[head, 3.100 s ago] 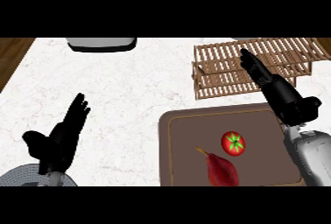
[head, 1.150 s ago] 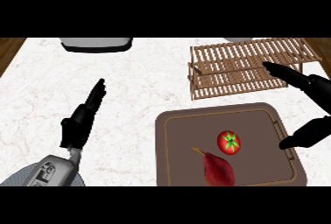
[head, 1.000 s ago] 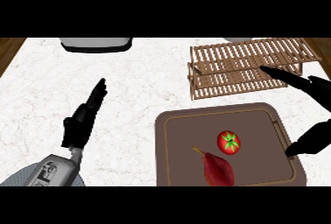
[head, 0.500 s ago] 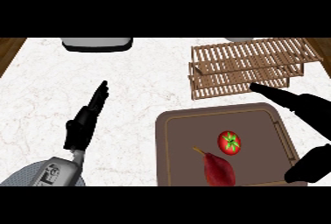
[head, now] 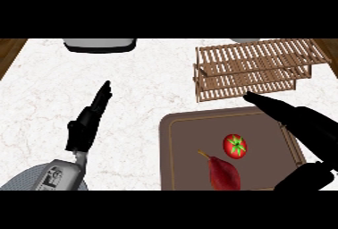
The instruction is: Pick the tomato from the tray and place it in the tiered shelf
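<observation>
A red tomato (head: 235, 145) with a green stem lies in the middle of the brown tray (head: 181, 134) at the lower right. The wooden tiered shelf (head: 254, 67) stands just beyond the tray, at the upper right. My right hand (head: 297, 120) hovers over the tray's right part, its fingers straight and pointing up-left toward the shelf's foot, right of and above the tomato; it holds nothing. At the left, my left hand (head: 89, 120) rests open over the counter, fingers pointing up.
A dark red pear-shaped fruit (head: 223, 173) lies in the tray below the tomato. A grey and white object (head: 99, 44) sits at the counter's far edge. Brown wood borders the white marble counter (head: 145, 85) at both upper corners.
My right hand has come down from over the shelf to above the tray's right side. The left hand has moved a little to the right. The tomato has not moved.
</observation>
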Available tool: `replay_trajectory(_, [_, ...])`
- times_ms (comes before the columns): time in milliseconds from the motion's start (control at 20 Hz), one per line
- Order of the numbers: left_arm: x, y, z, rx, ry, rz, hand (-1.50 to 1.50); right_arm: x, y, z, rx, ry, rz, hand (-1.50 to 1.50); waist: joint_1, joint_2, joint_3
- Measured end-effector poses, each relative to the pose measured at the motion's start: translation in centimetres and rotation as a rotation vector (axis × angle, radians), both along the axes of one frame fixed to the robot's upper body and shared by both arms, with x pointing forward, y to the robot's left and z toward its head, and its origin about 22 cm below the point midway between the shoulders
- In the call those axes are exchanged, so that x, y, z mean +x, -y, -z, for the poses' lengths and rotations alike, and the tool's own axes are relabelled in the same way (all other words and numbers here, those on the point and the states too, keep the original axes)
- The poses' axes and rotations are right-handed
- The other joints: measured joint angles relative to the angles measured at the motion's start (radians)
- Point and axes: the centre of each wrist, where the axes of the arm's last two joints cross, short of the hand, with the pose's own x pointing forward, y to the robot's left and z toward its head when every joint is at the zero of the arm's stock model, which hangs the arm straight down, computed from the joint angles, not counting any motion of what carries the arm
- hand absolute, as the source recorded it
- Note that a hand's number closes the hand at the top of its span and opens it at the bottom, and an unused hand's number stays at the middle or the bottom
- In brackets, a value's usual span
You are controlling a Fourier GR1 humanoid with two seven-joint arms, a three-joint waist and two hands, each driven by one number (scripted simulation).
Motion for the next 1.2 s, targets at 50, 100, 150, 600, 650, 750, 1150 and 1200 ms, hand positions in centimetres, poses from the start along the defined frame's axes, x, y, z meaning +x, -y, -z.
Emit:
replay_trajectory(50, [-0.1, 0.1, 0.1, 0.0, 0.001, -0.002, 0.0, 0.0, 0.0, 0.3, -0.001, 0.0, 0.004, -1.5, 0.0, 0.0, 0.0])
replay_trajectory(100, [0.0, 0.0, 0.0, 0.003, 0.005, -0.002, 0.0, -0.1, -0.2, 0.5, -0.003, 0.0, 0.007, -1.5, 0.0, 0.0, 0.0])
replay_trajectory(150, [-0.2, 0.2, 0.1, 0.003, 0.003, 0.0, 0.0, -0.4, -0.4, 0.3, -0.005, -0.002, 0.009, -1.5, 0.0, 0.0, 0.0])
replay_trajectory(600, [-0.1, -0.6, -0.3, 0.007, 0.0, -0.001, 0.0, -0.9, -1.4, 1.9, -0.015, -0.016, 0.023, -1.5, 0.001, 0.001, 0.0])
replay_trajectory(650, [-0.3, -0.7, -0.3, 0.005, -0.002, 0.001, 0.0, -0.7, -1.6, 2.0, -0.021, -0.016, 0.028, -1.5, 0.001, 0.001, 0.0])
replay_trajectory(750, [-0.1, -0.4, -0.4, 0.003, -0.003, 0.003, 0.0, -0.4, -1.6, 1.9, -0.03, -0.017, 0.036, -1.5, 0.001, 0.001, 0.0])
replay_trajectory(1150, [0.5, -0.4, -0.1, -0.002, 0.003, 0.001, 0.0, -0.7, -2.2, 3.4, -0.059, -0.027, 0.046, -1.5, 0.0, 0.001, 0.0])
replay_trajectory(1200, [0.5, -0.4, 0.0, -0.001, 0.003, 0.003, 0.0, -0.5, -2.5, 3.5, -0.062, -0.025, 0.047, -1.5, 0.0, 0.001, 0.0])
